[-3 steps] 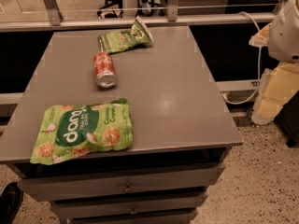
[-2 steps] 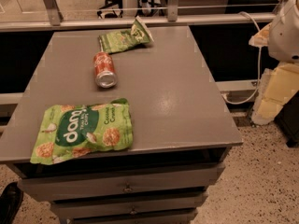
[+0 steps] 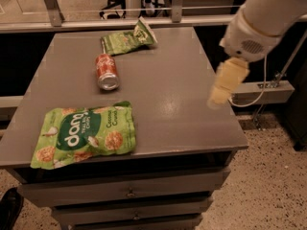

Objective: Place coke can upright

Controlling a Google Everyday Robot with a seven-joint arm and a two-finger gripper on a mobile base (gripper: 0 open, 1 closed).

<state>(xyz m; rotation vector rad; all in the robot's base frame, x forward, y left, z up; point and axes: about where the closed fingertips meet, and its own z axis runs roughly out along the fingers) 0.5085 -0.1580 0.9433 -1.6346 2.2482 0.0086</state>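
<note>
Surface: grey table, drawers underneath.
Can: coke can on its side, back-left, near the small green bag.
Changed: gripper has swung in over the right edge; I can't tell if it's open or closed.
Meaning: I'd say the reach is just starting.

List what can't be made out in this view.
- Gripper, by the table's right edge: its height above the top cannot be told from one view.
- Arm: cut off by the top and right edges.
- Coke can, lying on its side: far end faces away; whether it touches the far bag, cannot tell.
- Far bag: print too small to read.
</note>
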